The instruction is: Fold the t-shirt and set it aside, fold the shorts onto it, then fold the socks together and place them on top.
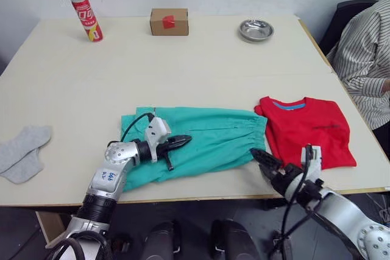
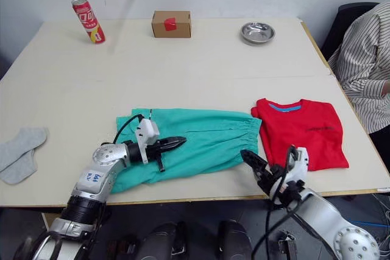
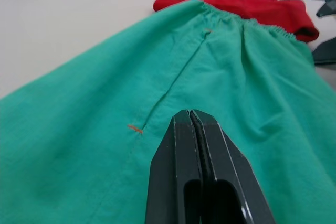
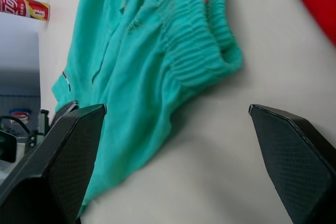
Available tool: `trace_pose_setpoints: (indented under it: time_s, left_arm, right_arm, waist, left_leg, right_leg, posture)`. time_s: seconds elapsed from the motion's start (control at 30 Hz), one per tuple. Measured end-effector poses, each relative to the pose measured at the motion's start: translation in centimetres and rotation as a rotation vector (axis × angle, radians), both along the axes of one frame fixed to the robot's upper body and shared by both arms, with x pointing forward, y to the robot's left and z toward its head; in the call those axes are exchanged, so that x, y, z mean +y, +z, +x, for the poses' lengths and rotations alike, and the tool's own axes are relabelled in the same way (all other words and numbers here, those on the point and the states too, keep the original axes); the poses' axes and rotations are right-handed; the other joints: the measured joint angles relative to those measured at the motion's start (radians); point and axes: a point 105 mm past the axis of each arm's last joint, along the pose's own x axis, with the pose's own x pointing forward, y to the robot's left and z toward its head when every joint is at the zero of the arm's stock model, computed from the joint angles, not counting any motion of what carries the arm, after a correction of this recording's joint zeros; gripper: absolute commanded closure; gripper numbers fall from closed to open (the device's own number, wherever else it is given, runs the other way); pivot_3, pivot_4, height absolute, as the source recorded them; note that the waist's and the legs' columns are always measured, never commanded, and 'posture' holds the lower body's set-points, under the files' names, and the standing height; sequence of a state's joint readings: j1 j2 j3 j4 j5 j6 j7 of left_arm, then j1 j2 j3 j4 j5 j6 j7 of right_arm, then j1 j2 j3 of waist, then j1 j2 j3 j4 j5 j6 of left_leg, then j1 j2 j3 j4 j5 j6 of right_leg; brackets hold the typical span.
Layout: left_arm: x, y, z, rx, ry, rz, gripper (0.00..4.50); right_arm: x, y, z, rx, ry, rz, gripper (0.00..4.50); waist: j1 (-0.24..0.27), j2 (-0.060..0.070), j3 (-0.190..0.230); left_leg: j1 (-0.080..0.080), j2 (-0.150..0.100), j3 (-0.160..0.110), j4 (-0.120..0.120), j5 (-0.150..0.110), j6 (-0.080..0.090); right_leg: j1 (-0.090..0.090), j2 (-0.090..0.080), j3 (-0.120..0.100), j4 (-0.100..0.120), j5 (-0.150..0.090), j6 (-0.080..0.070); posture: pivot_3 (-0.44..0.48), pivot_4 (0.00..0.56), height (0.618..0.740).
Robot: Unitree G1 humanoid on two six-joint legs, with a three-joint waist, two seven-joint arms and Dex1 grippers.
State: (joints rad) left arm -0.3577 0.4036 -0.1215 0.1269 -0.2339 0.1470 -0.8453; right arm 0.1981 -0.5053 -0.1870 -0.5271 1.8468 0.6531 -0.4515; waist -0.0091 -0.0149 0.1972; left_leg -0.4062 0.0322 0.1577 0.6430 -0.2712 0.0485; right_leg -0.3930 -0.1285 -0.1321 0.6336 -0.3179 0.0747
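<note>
The teal-green shorts (image 1: pixel 207 138) lie spread flat near the table's front, gathered waistband (image 4: pixel 202 51) toward the right. The folded red t-shirt (image 1: pixel 308 129) lies just right of them, blue neckband at its far edge. Two grey socks (image 1: pixel 21 152) rest at the table's far left edge. My left gripper (image 1: pixel 181 142) is shut, empty, hovering over the middle of the shorts. My right gripper (image 1: pixel 261 158) stands open above the bare table near the front edge, just off the waistband corner of the shorts.
At the back of the table stand a red can (image 1: pixel 86 17), a brown cardboard box (image 1: pixel 169 21) and a small metal bowl (image 1: pixel 256 29). A person in a striped shirt (image 1: pixel 365 59) sits at the table's right side.
</note>
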Motion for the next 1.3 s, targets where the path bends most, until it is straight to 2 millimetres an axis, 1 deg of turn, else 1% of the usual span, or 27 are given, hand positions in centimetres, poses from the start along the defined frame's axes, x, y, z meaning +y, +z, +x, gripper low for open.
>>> trace_pose_setpoints:
  time_s: [0.2, 0.3, 0.43, 0.6, 0.7, 0.8, 0.87, 0.93, 0.97, 1.07, 1.1, 1.2, 1.3]
  left_arm:
    - [0.9, -0.9, 0.3, 0.011, 0.025, 0.036, 4.50]
    - [1.3, -1.2, 0.2, 0.010, 0.034, 0.040, 4.50]
    - [2.1, -1.4, 0.4, 0.008, 0.057, 0.036, 4.50]
    - [2.6, -1.4, 0.5, -0.002, 0.075, 0.031, 4.50]
    - [2.8, -1.4, 0.6, -0.008, 0.084, 0.027, 4.50]
    - [3.0, -1.3, 0.6, -0.015, 0.082, 0.023, 4.50]
    - [3.0, -1.3, 0.5, -0.015, 0.080, 0.021, 4.50]
    - [3.1, -1.2, 0.6, -0.017, 0.080, 0.017, 4.50]
    - [3.1, -1.2, 0.6, -0.017, 0.081, 0.016, 4.50]
    - [3.1, -1.1, 0.6, -0.018, 0.081, 0.013, 4.50]
    - [3.1, -1.0, 0.6, -0.019, 0.081, 0.012, 4.50]
    - [3.0, -0.5, 0.6, -0.029, 0.087, 0.005, 4.50]
    - [3.2, -0.1, 0.5, -0.040, 0.107, -0.003, 4.50]
  right_arm:
    - [1.9, -0.2, 3.5, -0.034, -0.050, -0.015, 0.02]
    - [2.9, -0.4, 4.7, -0.053, -0.070, -0.049, 0.02]
    - [3.8, -0.6, 5.6, -0.070, -0.094, -0.066, 0.02]
    - [4.8, -0.6, 6.1, -0.083, -0.103, -0.044, 0.02]
    - [5.3, -0.5, 6.6, -0.117, -0.097, -0.057, 0.62]
    - [5.4, -1.0, 7.2, -0.156, -0.119, -0.105, 1.61]
    - [5.3, -1.3, 7.4, -0.169, -0.122, -0.125, 2.43]
    - [5.0, -1.4, 7.6, -0.181, -0.124, -0.138, 3.04]
    - [5.0, -1.2, 7.6, -0.197, -0.123, -0.132, 3.47]
    - [4.9, -0.4, 8.0, -0.245, -0.134, -0.134, 4.36]
    - [4.8, -0.2, 8.1, -0.260, -0.144, -0.132, 4.49]
    - [3.7, 0.4, 8.3, -0.306, -0.185, -0.127, 4.49]
    - [1.2, 1.4, 8.4, -0.354, -0.239, -0.158, 4.49]
  waist:
    - [-0.019, -0.006, -0.012]
    - [-0.023, -0.007, -0.018]
    - [-0.026, -0.008, -0.028]
    - [-0.033, -0.009, -0.032]
    - [-0.040, -0.008, -0.032]
    - [-0.043, -0.008, -0.031]
    - [-0.043, -0.008, -0.031]
    - [-0.043, -0.007, -0.031]
    - [-0.043, -0.006, -0.031]
    - [-0.042, -0.007, -0.031]
    - [-0.041, -0.006, -0.030]
    - [-0.028, -0.001, -0.026]
    - [-0.017, 0.005, -0.020]
  left_leg:
    - [0.002, 0.001, 0.000, -0.001, 0.000, -0.001]
    - [0.004, 0.002, 0.000, -0.007, 0.002, -0.003]
    - [0.006, 0.001, 0.000, -0.013, 0.005, -0.004]
    - [0.008, 0.002, 0.000, -0.015, 0.006, -0.006]
    - [0.009, 0.002, 0.000, -0.017, 0.006, -0.006]
    - [0.009, 0.002, 0.000, -0.017, 0.006, -0.007]
    - [0.009, 0.002, 0.000, -0.017, 0.006, -0.007]
    - [0.008, 0.002, 0.000, -0.018, 0.006, -0.007]
    - [0.007, 0.002, 0.000, -0.018, 0.006, -0.007]
    - [0.007, 0.002, 0.000, -0.018, 0.006, -0.007]
    - [0.007, 0.002, 0.000, -0.018, 0.006, -0.007]
    - [0.002, 0.001, 0.000, -0.018, 0.007, -0.006]
    - [-0.001, -0.001, 0.000, -0.018, 0.012, -0.006]
  right_leg:
    - [0.001, 0.000, 0.000, 0.000, 0.001, -0.002]
    - [0.001, 0.000, 0.000, -0.005, 0.002, -0.004]
    - [0.001, 0.001, 0.000, -0.006, 0.003, -0.005]
    - [0.001, 0.002, 0.001, -0.006, 0.002, -0.007]
    - [0.001, 0.002, 0.001, -0.006, 0.001, -0.008]
    - [0.001, 0.003, 0.001, -0.006, 0.001, -0.008]
    - [0.001, 0.003, 0.001, -0.006, 0.001, -0.008]
    - [0.000, 0.003, 0.001, -0.006, 0.001, -0.008]
    - [0.000, 0.003, 0.001, -0.006, 0.001, -0.008]
    - [0.000, 0.003, 0.001, -0.006, 0.001, -0.008]
    - [-0.001, 0.003, 0.001, -0.006, 0.001, -0.008]
    - [-0.005, 0.002, 0.000, -0.007, 0.002, -0.007]
    - [-0.007, 0.001, 0.000, -0.007, 0.001, -0.005]
  posture:
    - [0.000, 0.150, 0.740]
    - [0.000, 0.150, 0.740]
    - [0.000, 0.150, 0.740]
    - [0.000, 0.150, 0.740]
    - [0.000, 0.150, 0.740]
    - [0.000, 0.150, 0.740]
    - [0.000, 0.150, 0.740]
    - [0.000, 0.150, 0.740]
    - [0.000, 0.150, 0.740]
    - [0.000, 0.150, 0.740]
    - [0.000, 0.150, 0.740]
    - [0.000, 0.150, 0.740]
    - [0.000, 0.150, 0.740]
